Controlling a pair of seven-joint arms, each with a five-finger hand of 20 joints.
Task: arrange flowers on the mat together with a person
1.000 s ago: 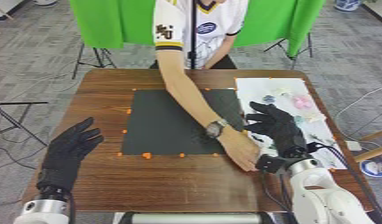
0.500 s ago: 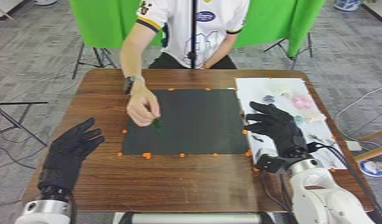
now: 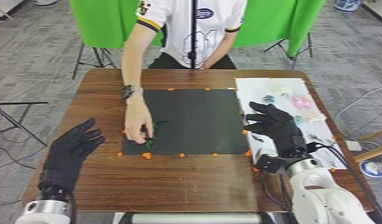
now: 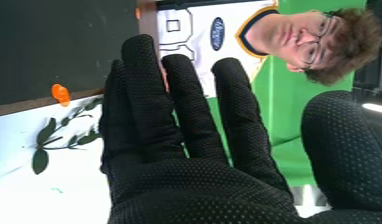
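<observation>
- Right hand in black dotted fabric [image 3: 276, 125] is held above the white sheet, its fingers straight and its thumb spread apart; nothing is gripped.
- Under and around it, the white sheet [image 3: 250, 90] is laid with a pink flower [image 3: 302, 102], a small blue-grey flower [image 3: 268, 98] and a dark-leaved sprig [image 4: 41, 161], all waiting to be used.
- Beside the sheet, the black rectangular mat [image 3: 201, 120] is edged with orange dabs [image 3: 147, 155].
- At the mat's near left part, a thin green sprig [image 3: 152, 143] is being handled by a person's bare hand [image 3: 137, 120].
- Left hand, also black-gloved [image 3: 74, 145], is kept left of the mat, fingers loosely extended, nothing held.
- The arrangement is judged barely begun: one sprig is at the mat, while the blooms are still to be placed.
- Whether the green sprig is pinched or released cannot be told; part of the sheet is covered by the right hand.
</observation>
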